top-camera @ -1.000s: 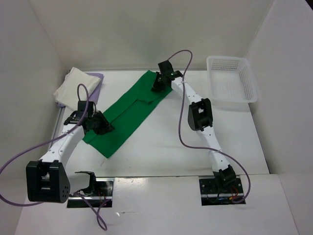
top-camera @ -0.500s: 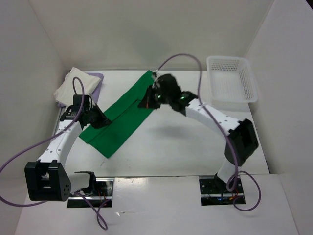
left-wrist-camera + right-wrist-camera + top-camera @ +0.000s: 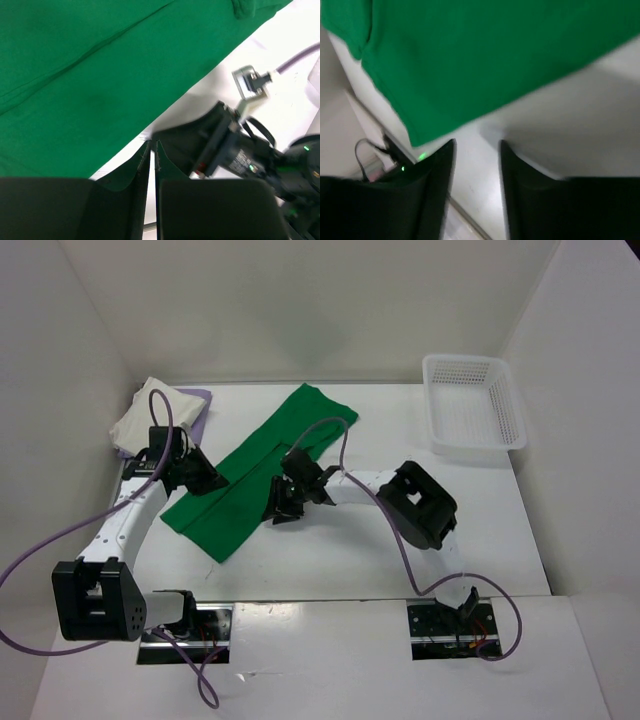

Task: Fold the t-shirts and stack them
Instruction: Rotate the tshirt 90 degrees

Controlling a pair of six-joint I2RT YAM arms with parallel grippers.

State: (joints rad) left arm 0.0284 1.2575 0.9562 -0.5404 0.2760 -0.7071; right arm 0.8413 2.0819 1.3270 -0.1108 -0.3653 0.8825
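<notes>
The green t-shirt (image 3: 250,475) is a plain bright green, darker along its creases. The cream t-shirt (image 3: 148,412) is an unpatterned off-white, and the lavender t-shirt (image 3: 203,403) is a pale purple. The basket (image 3: 475,405) is white mesh with a fine grid of holes. The table (image 3: 340,560) is white. The left arm (image 3: 125,525) and right arm (image 3: 365,483) are white with black joints and trail purple cables (image 3: 40,560); the left gripper (image 3: 212,483) and right gripper (image 3: 278,514) are black

On white desk (image 3: 350,560): bright green cloth t-shirt (image 3: 250,455) diagonal at centre, lavender cloth t-shirt (image 3: 202,405) far-left corner, white plastic mesh basket (image 3: 480,440) far-right.
</notes>
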